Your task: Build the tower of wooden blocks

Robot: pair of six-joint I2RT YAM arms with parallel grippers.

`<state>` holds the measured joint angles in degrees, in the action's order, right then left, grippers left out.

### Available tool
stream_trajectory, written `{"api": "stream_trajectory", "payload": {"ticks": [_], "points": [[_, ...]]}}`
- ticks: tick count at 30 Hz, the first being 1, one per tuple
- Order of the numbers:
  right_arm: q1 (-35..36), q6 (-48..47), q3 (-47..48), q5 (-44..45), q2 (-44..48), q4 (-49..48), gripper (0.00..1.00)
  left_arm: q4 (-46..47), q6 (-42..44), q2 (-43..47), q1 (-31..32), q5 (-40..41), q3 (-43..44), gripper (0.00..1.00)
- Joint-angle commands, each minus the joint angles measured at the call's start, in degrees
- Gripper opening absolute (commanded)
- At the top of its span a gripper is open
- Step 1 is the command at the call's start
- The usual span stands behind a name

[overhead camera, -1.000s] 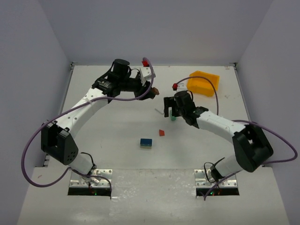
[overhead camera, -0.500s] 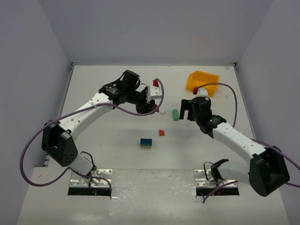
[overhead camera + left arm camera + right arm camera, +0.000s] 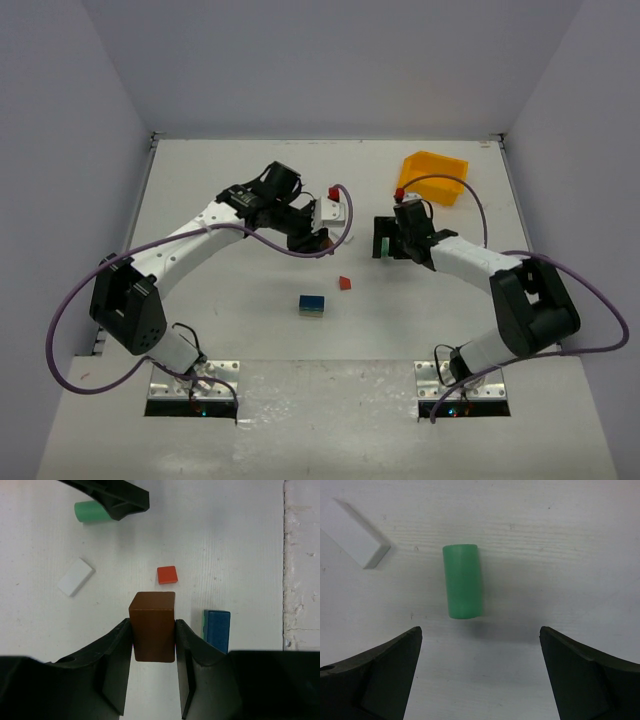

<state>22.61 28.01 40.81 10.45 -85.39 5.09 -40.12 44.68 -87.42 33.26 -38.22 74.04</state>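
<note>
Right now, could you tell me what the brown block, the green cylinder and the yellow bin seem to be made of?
Likely painted wood: the brown block, matte with crisp edges, and the green cylinder, with a faint sheen. The yellow bin looks like moulded plastic, smooth and uniformly bright.

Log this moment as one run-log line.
left gripper: shut on brown block | right gripper: open above lying green cylinder | blue block, red piece: on table, ungrasped
</note>
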Motion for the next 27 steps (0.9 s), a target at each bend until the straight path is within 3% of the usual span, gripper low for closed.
{"api": "stream_trajectory", "payload": {"ticks": [1, 7, 27], "points": [[-0.41, -1.82, 4.45, -3.01, -3.99, -6.35, 0.99, 0.57, 2.20, 0.65, 0.41, -2.36, -0.26, 0.00], [-1.26, -1.66, 9.42, -5.77, -11.48, -6.67, 0.98, 0.39, 2.43, 0.58, 0.49, -2.47, -0.30, 0.00], [-1.43, -1.12, 8.67, -6.06, -10.14, -6.76, 0.99, -0.84, 4.01, -0.03, 0.49, -2.91, -0.74, 0.00]]}}
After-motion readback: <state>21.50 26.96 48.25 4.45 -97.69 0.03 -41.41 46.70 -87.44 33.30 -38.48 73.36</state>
